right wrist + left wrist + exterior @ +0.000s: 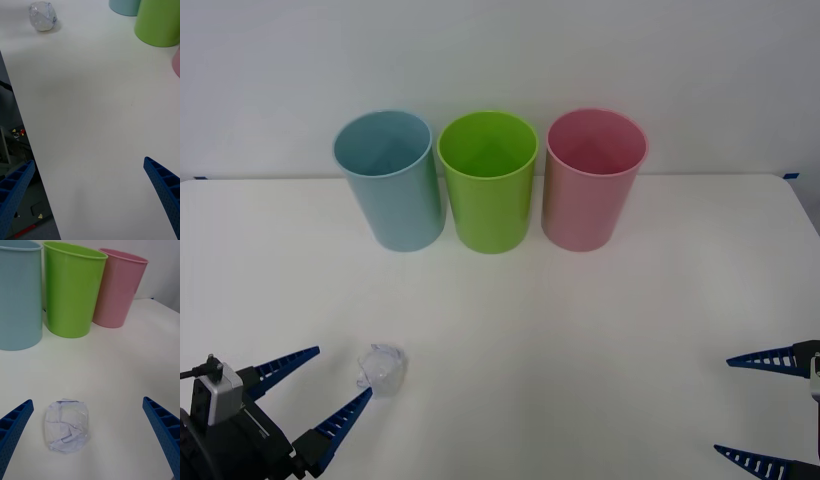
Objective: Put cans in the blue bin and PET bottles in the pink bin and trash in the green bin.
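The left tool [313,392] hangs wide open and empty, the trash [381,369] well below the fingers, not centred. Closing now would shut on air, above the light wad on the worktop [580,340]. The right tool [760,410] waits open, empty, well apart.

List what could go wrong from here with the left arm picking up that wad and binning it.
1. The trash sits off-centre toward one side of the open left gripper and well below it, so closing now would shut on air instead of pinching it.
2. The wad looks light and crumpled; it could slip out during the lift.
3. The green bin stands tight between the blue bin and pink bin; a slightly misaimed drop could land in a neighbour.
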Controlling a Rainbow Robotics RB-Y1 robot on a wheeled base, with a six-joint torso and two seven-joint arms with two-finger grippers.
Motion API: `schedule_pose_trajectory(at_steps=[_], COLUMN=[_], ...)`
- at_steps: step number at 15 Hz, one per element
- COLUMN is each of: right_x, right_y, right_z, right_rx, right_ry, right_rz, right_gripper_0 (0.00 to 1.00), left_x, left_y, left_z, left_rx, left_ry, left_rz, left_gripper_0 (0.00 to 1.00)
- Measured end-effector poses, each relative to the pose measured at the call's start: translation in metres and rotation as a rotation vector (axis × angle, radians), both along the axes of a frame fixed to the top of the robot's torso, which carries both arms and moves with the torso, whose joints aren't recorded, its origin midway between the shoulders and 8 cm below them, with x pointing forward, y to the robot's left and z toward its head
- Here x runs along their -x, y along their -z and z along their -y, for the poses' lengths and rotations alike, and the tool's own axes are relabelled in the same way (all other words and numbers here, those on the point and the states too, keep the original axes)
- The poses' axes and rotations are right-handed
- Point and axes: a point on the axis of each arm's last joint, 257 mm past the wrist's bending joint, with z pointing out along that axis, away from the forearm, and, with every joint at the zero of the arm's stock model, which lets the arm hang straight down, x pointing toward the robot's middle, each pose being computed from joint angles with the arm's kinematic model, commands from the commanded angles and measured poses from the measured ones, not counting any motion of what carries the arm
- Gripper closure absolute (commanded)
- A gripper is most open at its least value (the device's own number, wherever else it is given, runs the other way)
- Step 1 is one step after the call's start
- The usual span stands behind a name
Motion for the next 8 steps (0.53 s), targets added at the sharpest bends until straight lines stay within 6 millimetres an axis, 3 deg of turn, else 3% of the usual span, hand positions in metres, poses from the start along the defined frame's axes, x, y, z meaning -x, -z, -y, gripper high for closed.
schedule_pose_trajectory(at_steps=[8], right_x=[0.0], right_y=[0.0], right_z=[0.0], right_rx=[0.0], right_ry=[0.0], right_rz=[0.0], right_gripper_0=[0.0], left_x=[0.0032], left_y=[0.0006], left_z=[0.003], left_rx=[-0.005], left_ry=[0.01], left_rz=[-0.001], left_gripper_0=[0.0])
